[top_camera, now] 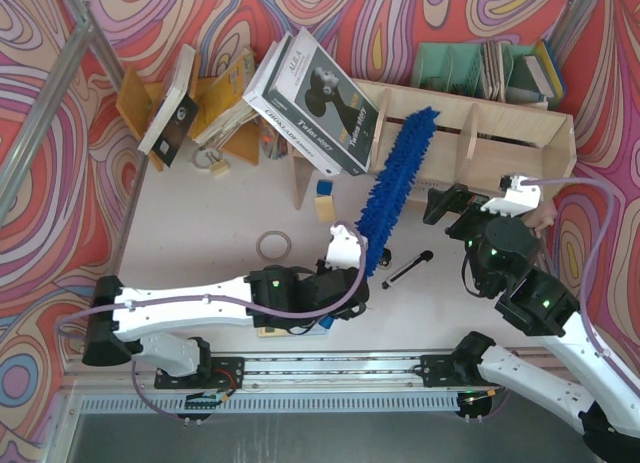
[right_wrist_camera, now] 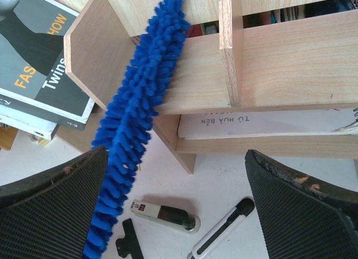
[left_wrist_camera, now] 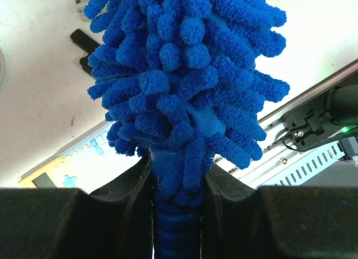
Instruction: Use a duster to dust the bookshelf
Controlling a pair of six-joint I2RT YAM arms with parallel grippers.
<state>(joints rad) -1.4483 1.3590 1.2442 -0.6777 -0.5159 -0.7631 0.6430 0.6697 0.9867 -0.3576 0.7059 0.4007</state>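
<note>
The bright blue fluffy duster (top_camera: 398,178) slants up from my left gripper (top_camera: 352,255) to the pale plywood bookshelf (top_camera: 500,133), its tip lying on the shelf's top edge near the left end. In the left wrist view my left gripper (left_wrist_camera: 178,175) is shut on the duster's (left_wrist_camera: 184,74) ribbed blue handle. My right gripper (top_camera: 455,208) hovers in front of the shelf, to the right of the duster. In the right wrist view it (right_wrist_camera: 176,158) stands open and empty, with the duster (right_wrist_camera: 134,130) crossing the bookshelf's (right_wrist_camera: 291,69) front just left of an upright divider.
A stack of books (top_camera: 320,98) leans on the shelf's left end, beside an orange book rack (top_camera: 215,103). A green file organiser (top_camera: 450,68) stands behind. On the table lie a pen-like cutter (top_camera: 407,270), a stapler (right_wrist_camera: 165,214), a black clip (right_wrist_camera: 128,245) and a tape ring (top_camera: 274,246).
</note>
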